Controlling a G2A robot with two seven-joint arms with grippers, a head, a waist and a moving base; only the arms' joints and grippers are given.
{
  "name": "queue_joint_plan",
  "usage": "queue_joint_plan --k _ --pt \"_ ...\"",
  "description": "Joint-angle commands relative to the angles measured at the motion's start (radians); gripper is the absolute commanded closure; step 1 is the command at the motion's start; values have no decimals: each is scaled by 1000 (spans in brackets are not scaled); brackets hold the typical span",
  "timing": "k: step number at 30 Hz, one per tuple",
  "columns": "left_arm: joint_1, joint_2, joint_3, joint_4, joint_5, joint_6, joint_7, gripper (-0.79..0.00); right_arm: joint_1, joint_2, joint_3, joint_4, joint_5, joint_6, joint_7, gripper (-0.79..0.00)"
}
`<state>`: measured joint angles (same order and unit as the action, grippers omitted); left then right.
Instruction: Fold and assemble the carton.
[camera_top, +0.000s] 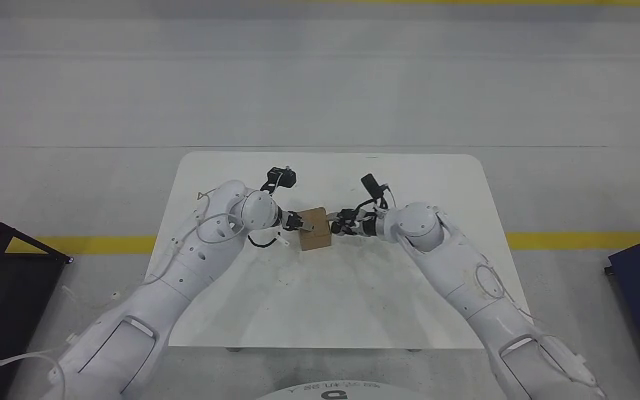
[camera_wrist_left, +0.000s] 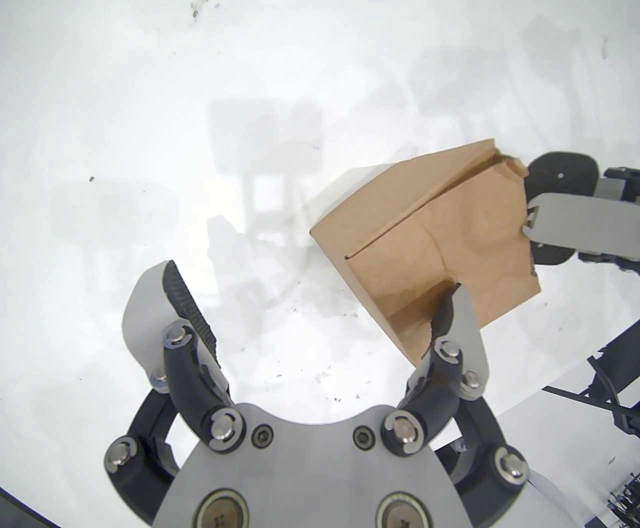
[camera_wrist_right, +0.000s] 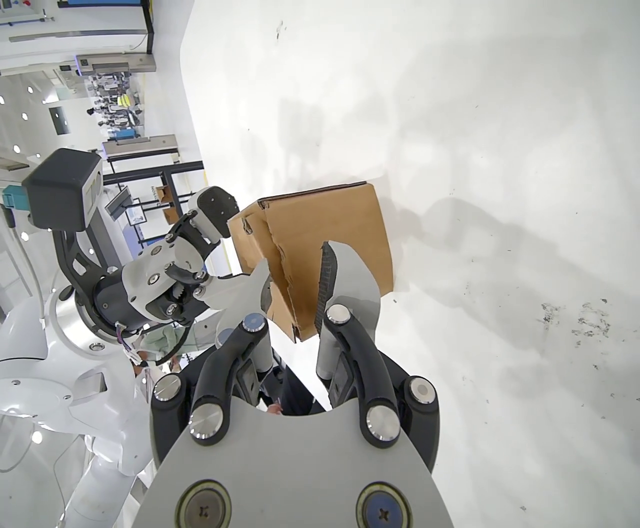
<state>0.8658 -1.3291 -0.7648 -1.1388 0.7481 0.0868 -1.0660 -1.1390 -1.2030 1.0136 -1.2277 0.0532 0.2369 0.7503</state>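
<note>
carton (camera_top: 316, 231) sits near the middle of the table (camera_top: 420, 290), brown, partly formed, between both grippers. right gripper (camera_wrist_right: 295, 260) jaws narrow, not yet pinching the carton at its ragged open edge. left gripper (camera_wrist_left: 315, 285) jaws wide, holding nothing; one fingertip (camera_wrist_left: 456, 305) touches the carton's opposite side, other finger over bare table.

White glossy arms (camera_top: 190, 268); silver end effector (camera_wrist_left: 314, 279), black links, ribbed pads (camera_wrist_left: 191, 306).
</note>
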Motion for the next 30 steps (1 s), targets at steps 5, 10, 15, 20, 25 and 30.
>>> queue_joint_plan --k 5,10,15,20,25,30 --pt "-1 -2 0 3 6 -3 -2 -785 0 1 5 -1 7 -9 4 -200" --pt "0 -4 0 4 12 -3 -2 -785 20 -4 13 21 40 -39 -9 -296" --pt "1 -6 -2 5 15 -3 -2 -785 54 -17 -16 63 45 -23 -21 -268" --pt "3 -7 -4 5 19 -2 -1 -785 92 -33 -52 108 44 16 -37 -237" --pt "4 -8 -6 5 25 -1 -3 -785 118 -45 -73 145 50 26 -38 -132" --pt "6 -10 -9 5 27 0 -4 -785 129 -51 -79 166 54 21 -40 -15"
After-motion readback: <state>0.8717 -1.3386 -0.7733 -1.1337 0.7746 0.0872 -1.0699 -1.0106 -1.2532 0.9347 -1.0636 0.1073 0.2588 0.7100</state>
